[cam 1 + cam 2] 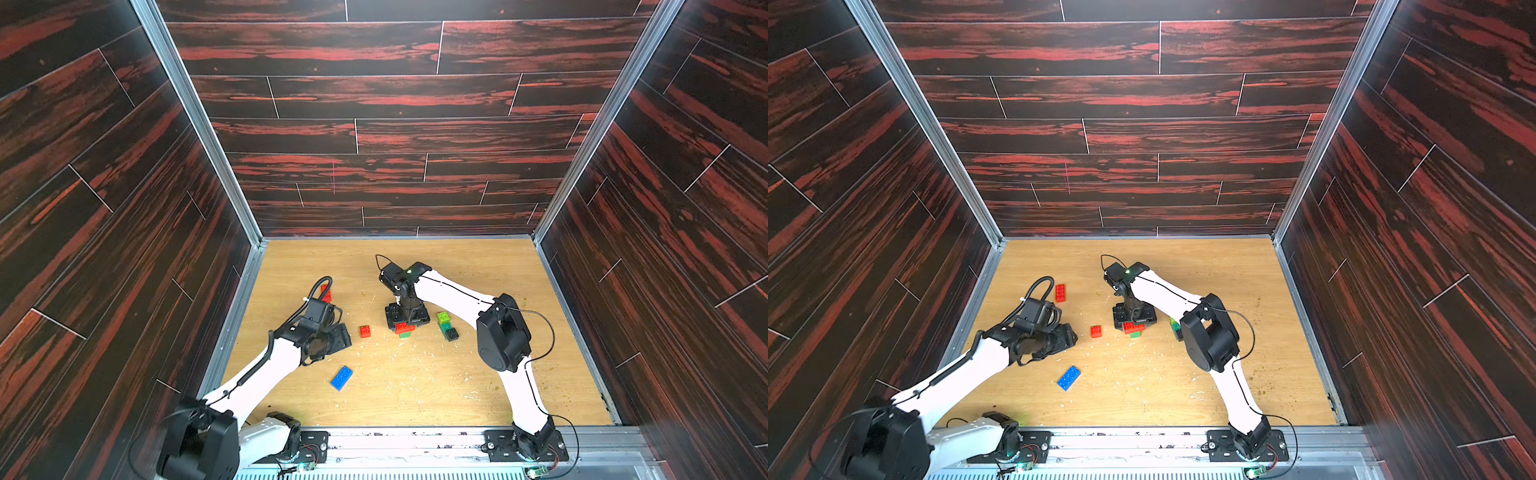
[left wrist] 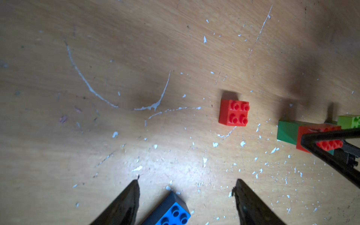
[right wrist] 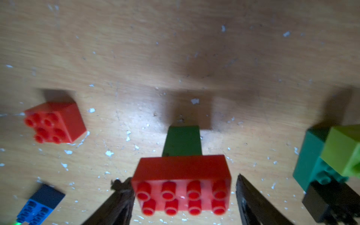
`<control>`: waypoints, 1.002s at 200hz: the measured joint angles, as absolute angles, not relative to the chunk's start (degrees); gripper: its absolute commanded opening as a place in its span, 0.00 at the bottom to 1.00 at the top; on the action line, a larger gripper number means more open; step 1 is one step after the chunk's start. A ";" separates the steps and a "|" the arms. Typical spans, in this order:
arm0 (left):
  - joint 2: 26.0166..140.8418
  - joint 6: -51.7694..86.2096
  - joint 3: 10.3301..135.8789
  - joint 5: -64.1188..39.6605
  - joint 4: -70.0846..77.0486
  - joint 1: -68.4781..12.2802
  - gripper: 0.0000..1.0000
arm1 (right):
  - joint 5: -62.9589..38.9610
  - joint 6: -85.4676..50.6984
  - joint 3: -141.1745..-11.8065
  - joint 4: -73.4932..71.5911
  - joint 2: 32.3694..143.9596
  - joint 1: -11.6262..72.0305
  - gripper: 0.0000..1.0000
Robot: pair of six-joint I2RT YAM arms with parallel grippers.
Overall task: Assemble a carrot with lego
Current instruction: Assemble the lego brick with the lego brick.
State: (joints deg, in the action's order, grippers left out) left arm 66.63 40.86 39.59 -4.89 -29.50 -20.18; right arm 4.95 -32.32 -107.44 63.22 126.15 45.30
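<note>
Closest to the right wrist lens, a red oblong eight-stud plastic brick (image 3: pixel 182 187) sits on a green plastic brick (image 3: pixel 183 142): the started carrot (image 1: pixel 404 329), on the wooden tabletop (image 1: pixel 415 395). Right pincer (image 3: pixel 178 179) stands apart around the red one, a gap on one side. Left pincer (image 2: pixel 187 179) is spread and empty; in a top view the blue oblong studded plastic brick (image 1: pixel 342 377) lies at its 6 o'clock, long axis 1 to 7 o'clock, so the left arm (image 1: pixel 266 365) looks nearer for it.
</note>
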 measured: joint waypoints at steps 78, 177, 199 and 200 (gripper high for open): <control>64.01 42.09 39.20 -3.95 -30.74 -20.49 0.78 | 1.21 -34.39 -104.62 60.42 126.13 45.30 0.83; 63.99 43.90 38.00 -3.62 -31.53 -21.96 0.78 | -1.96 -38.54 -101.56 58.24 125.45 45.58 0.84; 63.92 45.74 37.87 -3.14 -31.55 -23.64 0.77 | -0.89 -38.61 -101.49 58.72 124.49 45.63 0.85; 63.92 45.89 37.87 -3.14 -31.55 -23.75 0.77 | -0.84 -38.61 -101.49 58.76 124.44 45.63 0.85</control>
State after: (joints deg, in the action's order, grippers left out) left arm 63.92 45.89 37.87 -3.14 -31.55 -23.75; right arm -0.84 -38.61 -101.49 58.76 124.44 45.63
